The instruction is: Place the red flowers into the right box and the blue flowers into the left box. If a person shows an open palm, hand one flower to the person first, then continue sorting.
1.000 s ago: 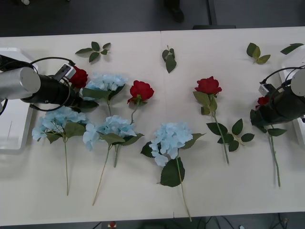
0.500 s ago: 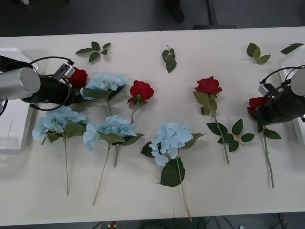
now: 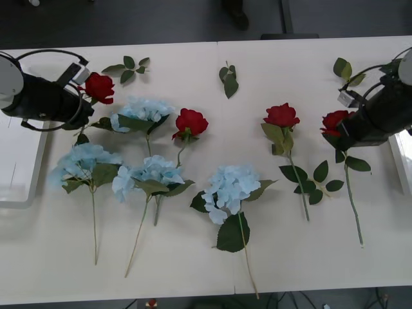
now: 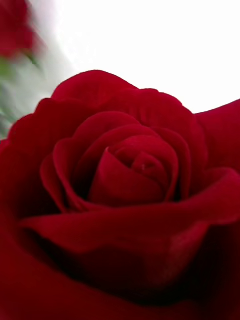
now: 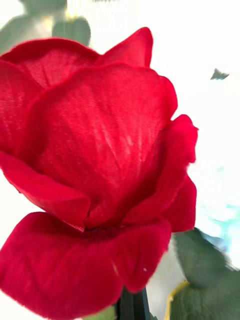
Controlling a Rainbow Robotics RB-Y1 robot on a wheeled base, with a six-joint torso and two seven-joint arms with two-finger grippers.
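Observation:
My left gripper is at the far left of the table, shut on a red flower whose bloom fills the left wrist view. At the right my right gripper is shut on another red flower, seen close up in the right wrist view; its stem trails toward the front edge. Two more red flowers lie mid-table. Several blue flowers lie left of centre. The left box and the right box sit at the table's side edges.
Loose green leaf sprigs lie along the back of the table. A table seam runs down the middle. Dark floor lies beyond the far edge.
Both arms have moved up, each carrying its rose. The left rose went up, off the hydrangeas. The right rose's stem slid back and left.

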